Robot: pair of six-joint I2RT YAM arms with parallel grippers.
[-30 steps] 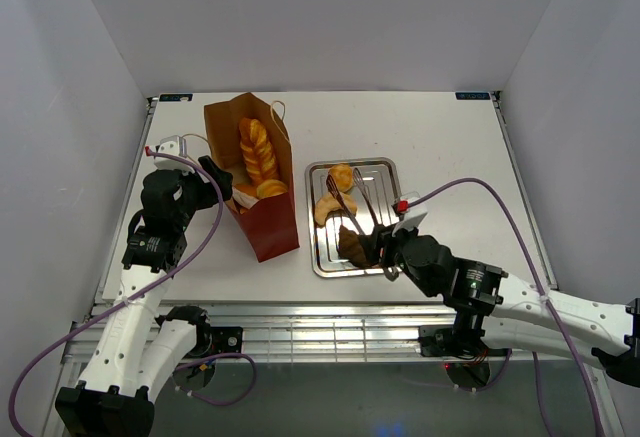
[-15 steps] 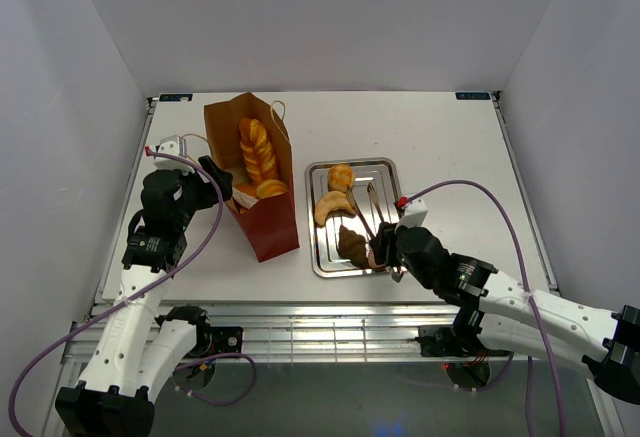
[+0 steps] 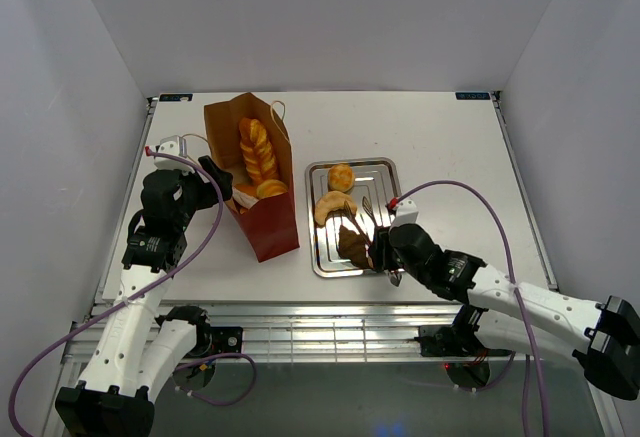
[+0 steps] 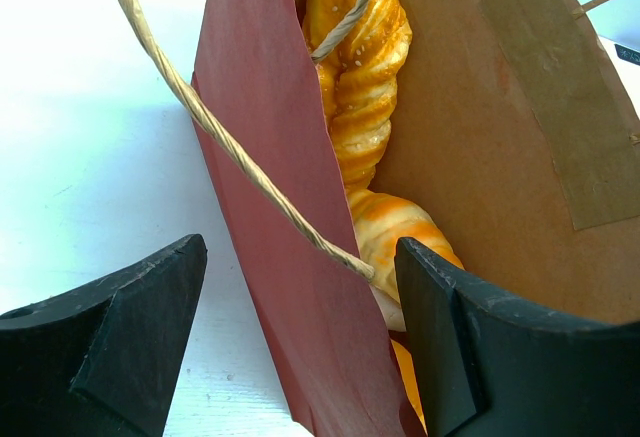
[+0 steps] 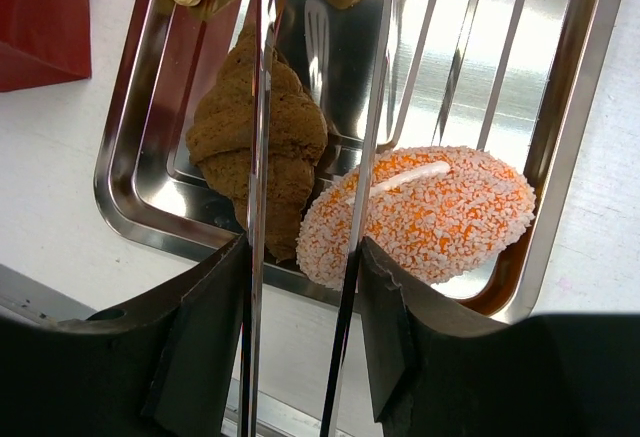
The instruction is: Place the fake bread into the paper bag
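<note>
So maybe halfway: bag (image 3: 272, 227) on the left has a few golden loaves (image 3: 256, 149) in it, four bits of bread (image 3: 333, 207) left on the tray (image 3: 385, 169) beside it, right gripper (image 5: 300, 297) squeezing tongs (image 5: 375, 77) over the dark croissant (image 5: 290, 137), left gripper (image 4: 300, 267) spread open astride the bag's wall.
</note>
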